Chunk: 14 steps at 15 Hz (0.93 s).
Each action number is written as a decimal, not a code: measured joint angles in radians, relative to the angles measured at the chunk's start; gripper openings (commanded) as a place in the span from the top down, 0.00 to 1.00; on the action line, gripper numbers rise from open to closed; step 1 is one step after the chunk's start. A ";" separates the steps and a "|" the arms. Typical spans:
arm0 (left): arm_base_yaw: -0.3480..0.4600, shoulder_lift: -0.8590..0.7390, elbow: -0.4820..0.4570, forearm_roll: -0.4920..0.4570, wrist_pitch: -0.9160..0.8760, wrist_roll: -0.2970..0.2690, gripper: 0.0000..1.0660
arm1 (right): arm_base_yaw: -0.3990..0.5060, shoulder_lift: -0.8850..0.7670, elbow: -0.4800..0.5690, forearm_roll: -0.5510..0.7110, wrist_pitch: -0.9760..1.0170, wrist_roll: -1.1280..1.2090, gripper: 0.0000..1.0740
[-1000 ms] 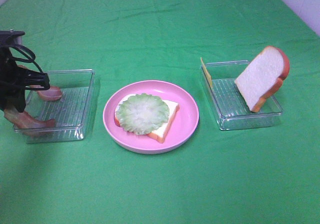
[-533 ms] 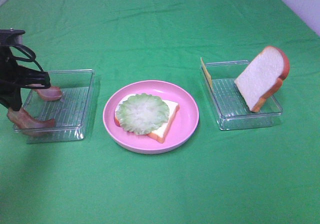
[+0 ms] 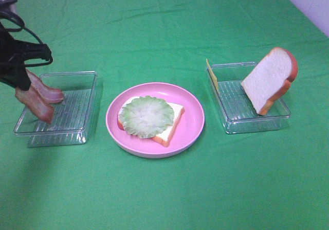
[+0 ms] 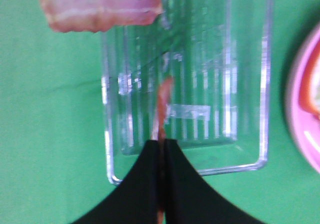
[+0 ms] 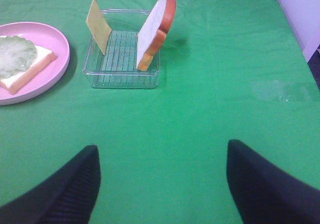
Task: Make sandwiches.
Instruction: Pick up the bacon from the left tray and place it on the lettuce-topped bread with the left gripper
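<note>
Reddish bacon strip (image 4: 163,101) pinched by left claw (image 4: 163,143) over 9 o'clock tray (image 3: 67,130); next: carry onto lettuce (image 3: 146,117), release. Right claw (image 5: 162,148) spread wide, idle.

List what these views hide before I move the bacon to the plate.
- Held bacon strip: left wrist view, edge-on, gripped end behind the left gripper.
- Other bacon strip: same view, cut by the frame edge.
- Bread slice on pink plate: exterior high view, mostly under lettuce.
</note>
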 measured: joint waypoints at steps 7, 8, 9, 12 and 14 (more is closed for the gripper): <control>-0.002 -0.061 0.000 -0.769 -0.125 0.589 1.00 | 0.000 0.000 0.000 0.000 0.000 0.000 0.37; -0.007 -0.054 0.000 -0.835 -0.125 0.640 1.00 | 0.000 0.000 0.000 0.000 0.000 0.000 0.37; -0.022 -0.033 0.000 -0.955 -0.117 0.723 1.00 | 0.000 0.000 0.000 0.000 0.000 0.000 0.37; -0.125 0.089 0.000 -1.312 -0.082 0.949 1.00 | 0.000 0.000 0.000 0.000 0.000 0.000 0.37; -0.170 0.145 0.000 -1.391 -0.078 1.020 1.00 | 0.000 0.000 0.000 0.000 -0.001 0.000 0.37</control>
